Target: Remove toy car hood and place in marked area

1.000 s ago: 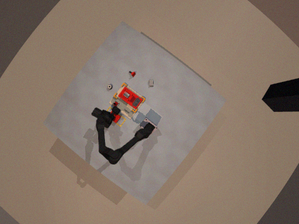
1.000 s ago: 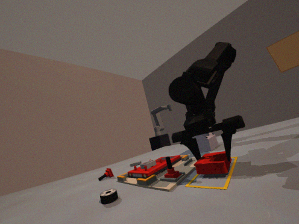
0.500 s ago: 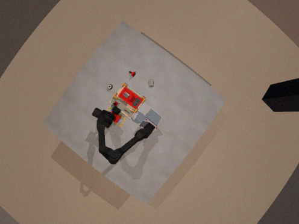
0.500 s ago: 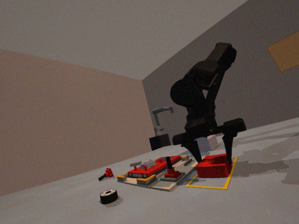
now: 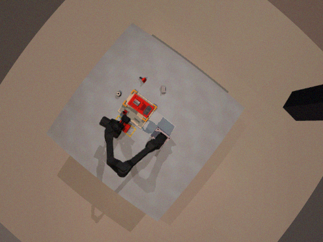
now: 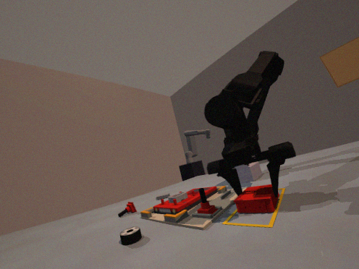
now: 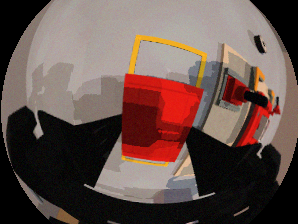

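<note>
From the top, the toy car [image 5: 142,108] [image 6: 193,198] [image 7: 250,132] sits on the tabletop [image 5: 195,114] [image 6: 72,249] [image 7: 90,65] with its hood [image 5: 126,128] [image 6: 255,204] [image 7: 155,115] off. The hood is partly hidden by the pincer [image 5: 122,126] [image 6: 258,195] [image 7: 157,124], over the yellow outline of the marked area [image 5: 133,133] [image 6: 250,225] [image 7: 170,43].

From the exterior, the pincer stands wide, a finger against each side of the hood, so I judge it has hold of it. The hood is low inside the outline, toward its far end; whether it bears fully on the tabletop I can't tell for sure.

From the wrist, the hood lies between the fingers and covers the nearer part of the outline, with a strip of yellow showing past its near edge. Taking off and carrying look done; left are settling it if needed, spreading the fingers and backing clear
</note>
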Motion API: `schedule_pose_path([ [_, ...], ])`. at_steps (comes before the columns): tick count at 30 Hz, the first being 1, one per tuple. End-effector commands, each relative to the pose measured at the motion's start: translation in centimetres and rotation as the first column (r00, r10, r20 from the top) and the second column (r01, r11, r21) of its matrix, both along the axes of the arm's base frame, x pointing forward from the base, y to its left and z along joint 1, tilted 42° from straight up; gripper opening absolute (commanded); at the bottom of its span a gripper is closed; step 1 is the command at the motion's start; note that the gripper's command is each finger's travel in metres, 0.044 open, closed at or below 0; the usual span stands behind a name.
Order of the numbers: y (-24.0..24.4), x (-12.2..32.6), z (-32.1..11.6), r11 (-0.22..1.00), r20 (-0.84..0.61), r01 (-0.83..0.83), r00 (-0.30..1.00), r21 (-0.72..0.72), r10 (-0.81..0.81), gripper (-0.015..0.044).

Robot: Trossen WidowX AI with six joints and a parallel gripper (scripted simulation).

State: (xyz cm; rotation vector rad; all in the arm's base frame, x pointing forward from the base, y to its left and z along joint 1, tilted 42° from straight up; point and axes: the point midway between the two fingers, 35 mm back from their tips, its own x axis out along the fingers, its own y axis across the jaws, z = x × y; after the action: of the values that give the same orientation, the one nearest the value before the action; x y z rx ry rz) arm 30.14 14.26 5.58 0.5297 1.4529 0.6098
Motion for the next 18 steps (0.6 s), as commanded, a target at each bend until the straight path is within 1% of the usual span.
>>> schedule_pose_path([
  [1, 0.0, 0.0, 0.0, 1.0, 0.001, 0.0, 1.0, 0.0, 0.0, 0.044],
  [4, -1.1, 0.1, 1.1, 1.0, 0.001, 0.0, 1.0, -0.002, 0.0, 0.044],
  [9, -4.6, -0.1, 5.0, 1.0, 0.001, 0.001, 1.0, -0.002, -0.001, 0.044],
  [18, -4.8, -0.1, 5.2, 1.0, 0.001, 0.001, 1.0, -0.002, -0.001, 0.044],
])
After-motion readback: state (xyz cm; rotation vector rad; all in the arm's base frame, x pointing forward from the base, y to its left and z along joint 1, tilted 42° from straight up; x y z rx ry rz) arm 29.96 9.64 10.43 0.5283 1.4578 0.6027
